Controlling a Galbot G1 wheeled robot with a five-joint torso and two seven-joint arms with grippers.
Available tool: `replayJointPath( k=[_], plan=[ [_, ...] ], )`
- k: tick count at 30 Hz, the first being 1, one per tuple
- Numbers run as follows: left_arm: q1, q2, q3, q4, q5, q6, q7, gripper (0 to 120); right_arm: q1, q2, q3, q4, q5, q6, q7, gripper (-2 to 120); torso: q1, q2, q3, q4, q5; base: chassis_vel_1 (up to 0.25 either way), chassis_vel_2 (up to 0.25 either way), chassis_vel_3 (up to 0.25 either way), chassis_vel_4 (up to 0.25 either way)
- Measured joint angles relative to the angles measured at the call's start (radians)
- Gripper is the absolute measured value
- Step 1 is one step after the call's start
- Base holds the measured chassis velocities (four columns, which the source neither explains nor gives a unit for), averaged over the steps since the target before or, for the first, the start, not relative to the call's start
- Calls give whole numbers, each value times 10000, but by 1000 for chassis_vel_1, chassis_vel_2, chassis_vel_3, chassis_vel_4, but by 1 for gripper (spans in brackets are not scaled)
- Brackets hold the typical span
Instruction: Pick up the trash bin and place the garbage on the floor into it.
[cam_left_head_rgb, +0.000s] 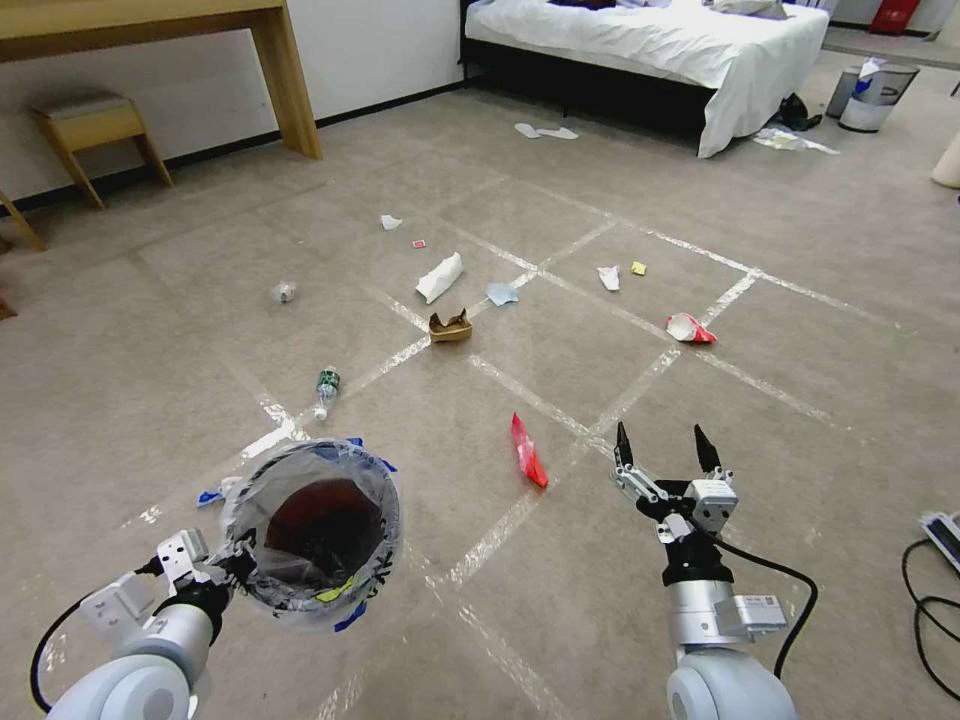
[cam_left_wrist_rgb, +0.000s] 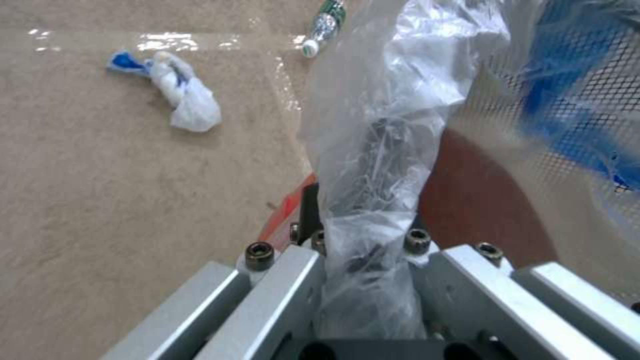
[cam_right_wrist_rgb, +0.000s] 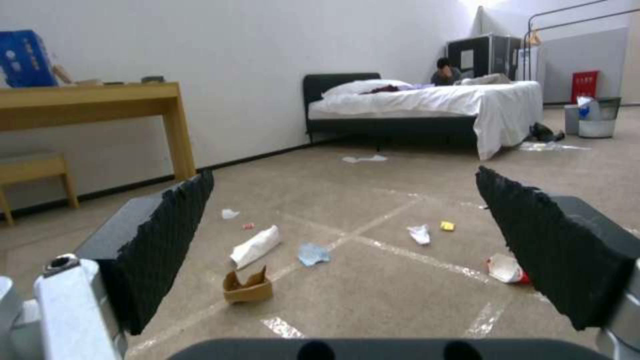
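The left gripper (cam_left_head_rgb: 232, 560) was clamped on the rim of the trash bin (cam_left_head_rgb: 312, 530), holding it above the floor (cam_left_head_rgb: 150, 380) at the robot's lower left, its clear liner bunched between the jaws. The right gripper (cam_left_head_rgb: 665, 450) hovered with fingers spread wide and empty, just right of a red wrapper (cam_left_head_rgb: 527, 450). Ahead lay a torn cardboard box (cam_left_head_rgb: 450, 326), a plastic bottle (cam_left_head_rgb: 325, 389) and crumpled paper (cam_left_head_rgb: 439, 277).

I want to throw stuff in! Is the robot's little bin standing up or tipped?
Tipped. The trash bin, held at its rim by the left gripper, shows its dark inside to the head camera.
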Motion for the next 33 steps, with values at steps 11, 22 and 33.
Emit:
replayJointPath(
  k=[11,22,33],
  plan=[
    [63,7,-38,-71,-9,-8,25,1,-56,34,-8,20,-12,-6,-13,100,0,2,-1,1,2,-138,132,137,-133],
    [79,-6,-33,-105,-9,-15,28,1,-106,28,9,73,-13,-1,-5,100,1,2,0,-2,-1,-158,156,156,-156],
    [90,-36,-33,-89,17,-46,38,1,-82,22,-7,29,-24,22,68,100,1,1,0,-1,1,-159,156,151,-153]
  ],
)
